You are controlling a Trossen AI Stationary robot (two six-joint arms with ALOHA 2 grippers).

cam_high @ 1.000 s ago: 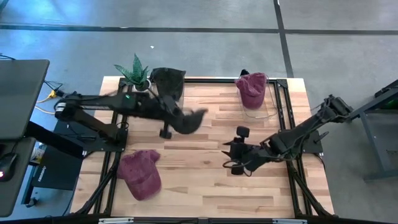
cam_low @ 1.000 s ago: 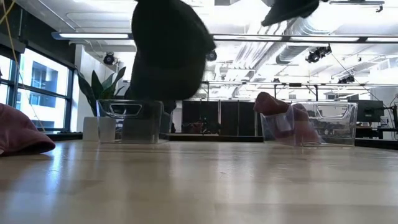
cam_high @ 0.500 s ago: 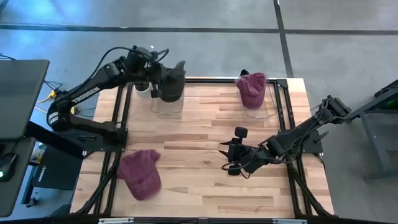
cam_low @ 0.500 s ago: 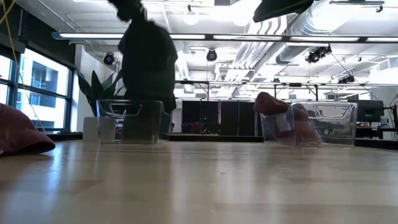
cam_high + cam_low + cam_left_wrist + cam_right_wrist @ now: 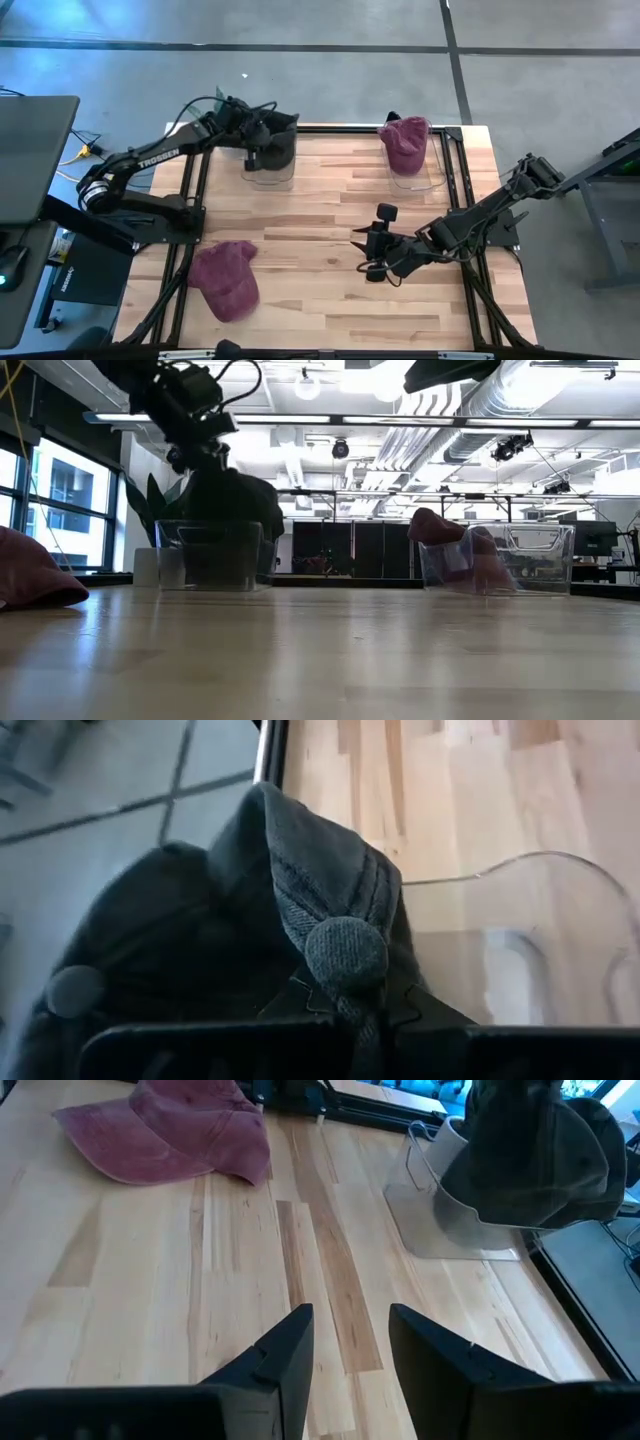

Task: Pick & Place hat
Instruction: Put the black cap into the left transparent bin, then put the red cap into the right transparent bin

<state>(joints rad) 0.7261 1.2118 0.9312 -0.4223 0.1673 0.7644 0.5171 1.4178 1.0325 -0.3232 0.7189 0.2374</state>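
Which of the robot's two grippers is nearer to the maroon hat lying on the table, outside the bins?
The right. The right gripper hovers over the table's middle, across bare wood from the maroon hat. The left gripper is farther, at the back bin, holding the dark hat.

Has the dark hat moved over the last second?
Yes. The left gripper carried the dark hat from mid-table toward the far edge; it now sits in the clear bin beside the plant.

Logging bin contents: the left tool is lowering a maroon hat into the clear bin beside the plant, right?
Not quite. The hat the left tool holds at the clear bin is dark grey, not maroon, as the high view shows. A maroon hat lies on the table's near left.
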